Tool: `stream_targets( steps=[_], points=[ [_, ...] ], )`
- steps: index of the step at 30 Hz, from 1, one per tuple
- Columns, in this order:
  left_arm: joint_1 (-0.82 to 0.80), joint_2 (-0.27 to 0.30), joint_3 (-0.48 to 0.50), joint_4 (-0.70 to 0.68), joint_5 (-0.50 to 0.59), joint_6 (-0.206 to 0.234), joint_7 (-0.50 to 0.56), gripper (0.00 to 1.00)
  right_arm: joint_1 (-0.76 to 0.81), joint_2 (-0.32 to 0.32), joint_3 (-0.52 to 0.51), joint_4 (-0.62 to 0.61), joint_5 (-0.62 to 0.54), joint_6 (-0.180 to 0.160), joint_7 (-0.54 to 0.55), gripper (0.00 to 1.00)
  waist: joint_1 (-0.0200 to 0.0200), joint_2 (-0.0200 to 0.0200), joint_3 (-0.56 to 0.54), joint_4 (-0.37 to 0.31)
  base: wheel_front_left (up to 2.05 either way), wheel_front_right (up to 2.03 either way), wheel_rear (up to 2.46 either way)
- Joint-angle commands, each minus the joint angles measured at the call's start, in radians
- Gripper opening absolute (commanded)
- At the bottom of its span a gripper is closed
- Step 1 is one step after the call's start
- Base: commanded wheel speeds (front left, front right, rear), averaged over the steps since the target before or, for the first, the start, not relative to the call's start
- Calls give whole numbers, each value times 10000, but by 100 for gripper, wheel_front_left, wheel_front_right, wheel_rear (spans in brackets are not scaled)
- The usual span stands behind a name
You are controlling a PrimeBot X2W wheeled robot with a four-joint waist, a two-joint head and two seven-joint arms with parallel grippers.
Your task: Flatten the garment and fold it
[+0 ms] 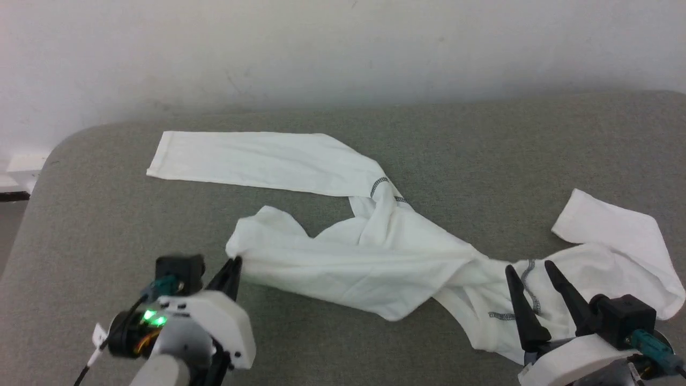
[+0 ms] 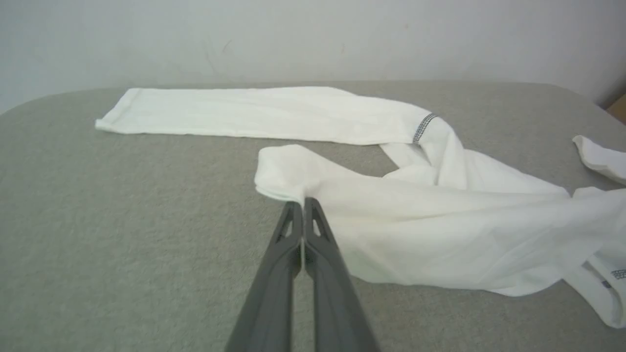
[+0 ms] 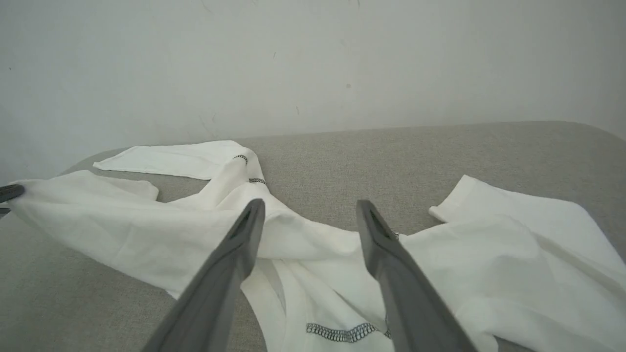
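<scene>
Across the grey fabric-covered surface (image 1: pixel 107 214), the white long-sleeved shirt (image 1: pixel 348 262) with dark zigzag seams lies twisted: one sleeve flat toward 11 o'clock, the other crumpled at 4 o'clock. At 8 o'clock the left gripper (image 1: pixel 235 262), fingers closed together, pinches the shirt's corner. At 5 o'clock the right gripper (image 1: pixel 528 265), fingers spread wide, hovers over fabric, empty.

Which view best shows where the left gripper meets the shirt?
Left wrist view: the left gripper is shut on the garment, fabric puckered at its tips. Head view shows it side-on; right wrist view shows one dark tip at far left.
</scene>
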State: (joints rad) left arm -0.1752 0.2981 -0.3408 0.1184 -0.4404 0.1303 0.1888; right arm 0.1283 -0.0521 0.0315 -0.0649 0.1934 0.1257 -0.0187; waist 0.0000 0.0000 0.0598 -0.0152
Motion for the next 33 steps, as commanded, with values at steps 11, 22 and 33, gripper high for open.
stream_targets(
  steps=[11,22,33],
  points=[
    [4689,789,1704,-2501,-725,2428,1031,0,422,18,-92,-197,-14,50,105,100,0,0,-504,879,0,0,0],
    [4985,688,2418,-1702,-1439,2233,463,100,435,18,-68,-341,3,50,161,100,0,0,-465,726,0,0,0],
    [1029,553,1251,-1666,-359,923,-1004,100,-87,18,186,-527,-79,50,172,100,0,0,307,19,0,0,0]
  ],
)
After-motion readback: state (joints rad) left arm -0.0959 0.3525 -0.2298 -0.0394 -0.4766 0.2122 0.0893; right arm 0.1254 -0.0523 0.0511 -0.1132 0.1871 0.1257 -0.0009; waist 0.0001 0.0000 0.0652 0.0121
